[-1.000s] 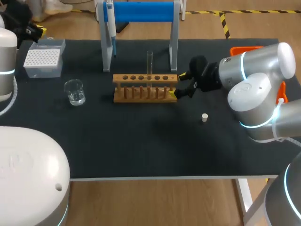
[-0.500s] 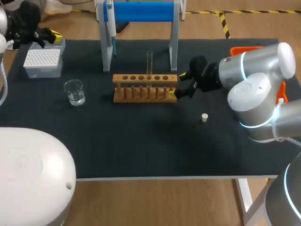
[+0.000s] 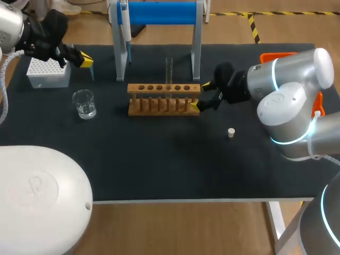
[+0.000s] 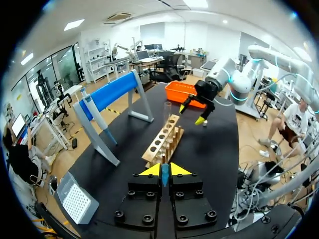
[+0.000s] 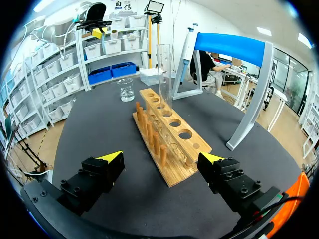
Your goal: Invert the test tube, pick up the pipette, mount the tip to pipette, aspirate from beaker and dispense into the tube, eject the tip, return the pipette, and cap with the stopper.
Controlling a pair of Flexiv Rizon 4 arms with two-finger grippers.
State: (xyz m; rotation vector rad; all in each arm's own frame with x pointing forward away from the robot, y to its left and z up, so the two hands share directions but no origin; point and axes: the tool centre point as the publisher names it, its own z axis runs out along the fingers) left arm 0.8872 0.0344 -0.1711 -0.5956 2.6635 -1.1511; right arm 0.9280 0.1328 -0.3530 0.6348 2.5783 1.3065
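Left gripper [image 3: 84, 59] shifted rightward, closed in wrist view, right gripper [image 3: 200, 95] spread

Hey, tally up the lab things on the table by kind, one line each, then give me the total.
test tube: 1
wooden tube rack: 1
glass beaker: 1
pipette: 1
blue pipette stand: 1
tip box: 1
white stopper: 1
orange tray: 1
Total: 8
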